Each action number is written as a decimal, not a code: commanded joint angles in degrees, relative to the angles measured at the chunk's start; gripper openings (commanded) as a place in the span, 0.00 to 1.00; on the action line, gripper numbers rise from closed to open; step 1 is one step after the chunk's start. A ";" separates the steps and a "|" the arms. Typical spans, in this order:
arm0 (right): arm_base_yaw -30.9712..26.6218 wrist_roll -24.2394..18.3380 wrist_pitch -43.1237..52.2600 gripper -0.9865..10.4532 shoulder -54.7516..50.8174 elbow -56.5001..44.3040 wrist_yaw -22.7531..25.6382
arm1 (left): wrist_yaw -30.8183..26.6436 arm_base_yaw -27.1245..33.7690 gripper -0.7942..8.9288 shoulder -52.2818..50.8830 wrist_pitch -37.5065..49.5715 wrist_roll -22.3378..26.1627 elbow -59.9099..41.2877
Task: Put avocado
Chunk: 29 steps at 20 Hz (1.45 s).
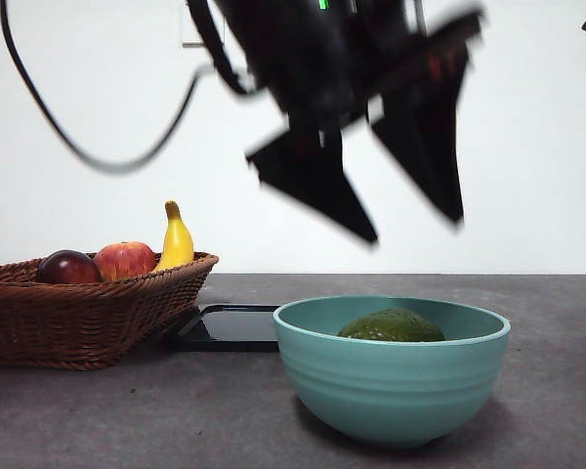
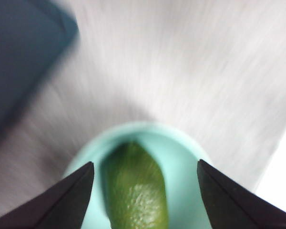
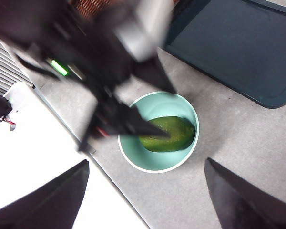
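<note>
Avocado (image 1: 392, 326) lies in the teal bowl (image 1: 391, 381) on the desk; the left hand (image 1: 391, 220) hangs open and empty above it.
Lift that hand straight up, clear of the rim; the right hand (image 3: 145, 191), open, waits high above.

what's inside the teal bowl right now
Only the avocado lies in the teal bowl, with the open left pincer above it. The bowl floor under the fruit is covered.
</note>
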 commanded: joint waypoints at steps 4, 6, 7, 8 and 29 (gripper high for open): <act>0.28 0.39 0.59 0.42 0.39 1.09 0.17 | -0.17 6.93 0.43 -10.45 -1.73 -1.16 1.31; 0.28 0.42 0.63 0.42 0.39 1.09 0.20 | -0.17 11.08 0.43 -15.17 -3.85 -1.05 1.31; 0.28 0.39 0.68 0.42 0.39 1.09 0.26 | -0.15 13.20 0.43 -17.44 -5.53 -0.48 1.31; 0.28 0.42 0.92 0.42 0.42 1.09 0.70 | -0.15 15.37 0.43 -19.63 -7.41 0.48 1.29; 0.66 0.81 6.47 0.40 22.32 1.09 2.64 | 24.35 26.23 0.43 -42.97 -25.57 8.11 -17.77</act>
